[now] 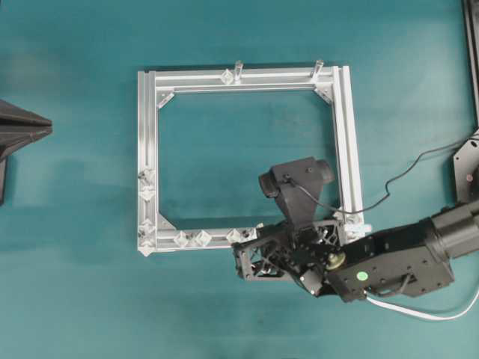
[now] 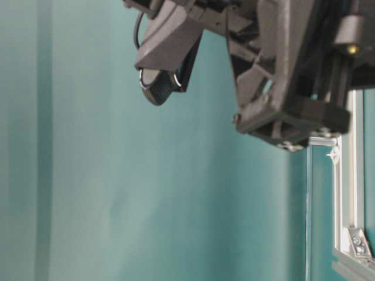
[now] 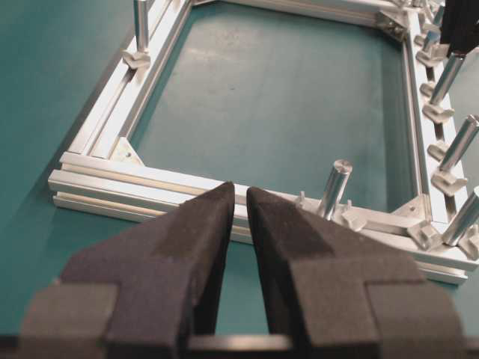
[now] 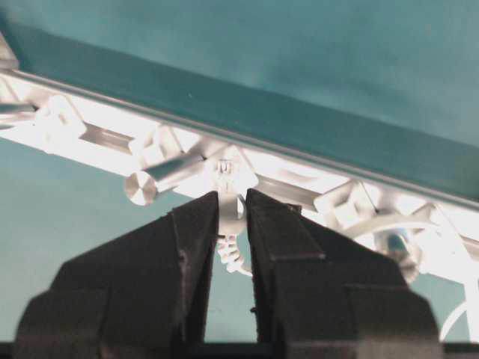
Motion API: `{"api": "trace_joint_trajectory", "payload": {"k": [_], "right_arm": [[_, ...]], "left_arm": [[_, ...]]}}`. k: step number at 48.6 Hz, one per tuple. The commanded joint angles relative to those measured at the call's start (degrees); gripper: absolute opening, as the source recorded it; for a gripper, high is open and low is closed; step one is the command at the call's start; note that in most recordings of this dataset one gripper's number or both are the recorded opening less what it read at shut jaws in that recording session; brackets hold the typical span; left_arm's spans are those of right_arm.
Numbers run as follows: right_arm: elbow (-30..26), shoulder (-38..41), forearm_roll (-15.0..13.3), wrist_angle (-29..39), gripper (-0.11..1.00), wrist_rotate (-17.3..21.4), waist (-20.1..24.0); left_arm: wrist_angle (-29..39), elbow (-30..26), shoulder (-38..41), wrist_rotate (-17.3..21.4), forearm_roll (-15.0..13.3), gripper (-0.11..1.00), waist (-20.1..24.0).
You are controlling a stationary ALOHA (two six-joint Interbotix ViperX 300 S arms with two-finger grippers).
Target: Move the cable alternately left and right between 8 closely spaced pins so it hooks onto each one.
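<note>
the right gripper is nearly closed, its two black fingers pinching the small white plug end of the cable right at the bottom rail of the aluminium frame, beside a silvery pin standing up from the rail. in the overhead view the right arm reaches in from the lower right, wrist bent down over the frame's lower right corner, and the cable trails out white from under it toward the right edge. the pins sit along that bottom rail, partly hidden by the arm. the left gripper hangs apart from the frame, holding nothing, with a narrow gap between its fingers.
</note>
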Motion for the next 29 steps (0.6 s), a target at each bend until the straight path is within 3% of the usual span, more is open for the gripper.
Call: {"api": "trace_joint_trajectory", "payload": {"k": [1,29], "right_arm": [[-1.41,-0.97,0.44,1.41,0.17,0.09,0.70],[-1.58,-0.97,0.53,2.37,0.17,0.09,0.88]], "left_arm": [[-0.26,-0.70,0.53,-0.35,0.09,0.21,0.26],[-0.26,-0.70,0.44,-0.35,0.09,0.21,0.26]]}}
